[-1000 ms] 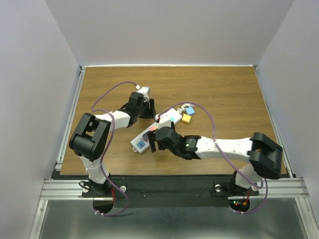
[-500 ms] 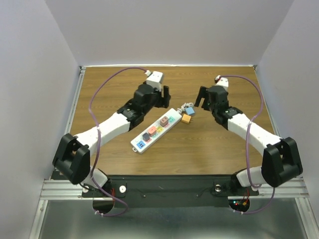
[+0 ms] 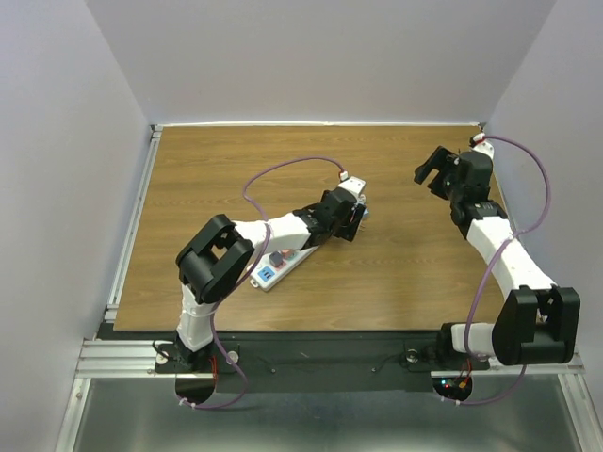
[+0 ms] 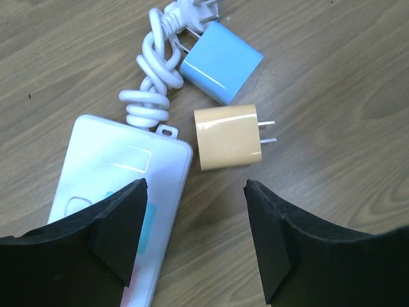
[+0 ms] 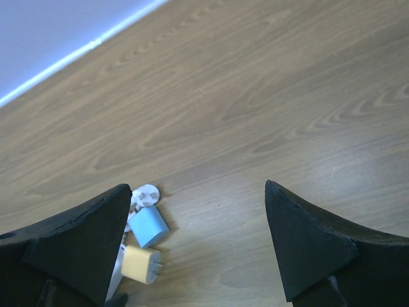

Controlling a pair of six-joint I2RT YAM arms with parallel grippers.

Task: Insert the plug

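A white power strip (image 4: 121,185) with coloured sockets lies on the wooden table; its near end shows in the top view (image 3: 271,271). A yellow plug (image 4: 227,137) lies on its side just off the strip's end, prongs pointing right. A blue plug (image 4: 222,61) and a coiled white cord (image 4: 155,86) lie beyond it. My left gripper (image 4: 195,185) is open and empty, hovering just short of the yellow plug, one finger over the strip. My right gripper (image 5: 197,188) is open and empty, high at the far right (image 3: 431,171). It sees the yellow plug (image 5: 140,264) and blue plug (image 5: 148,227) from afar.
The left arm (image 3: 283,231) lies over most of the strip in the top view. Grey walls close the table at the back and sides; the right gripper is close to the right wall (image 3: 546,104).
My left gripper has swung right and toward me, down over the strip's end and the plugs. My right gripper has moved away to the far right corner.
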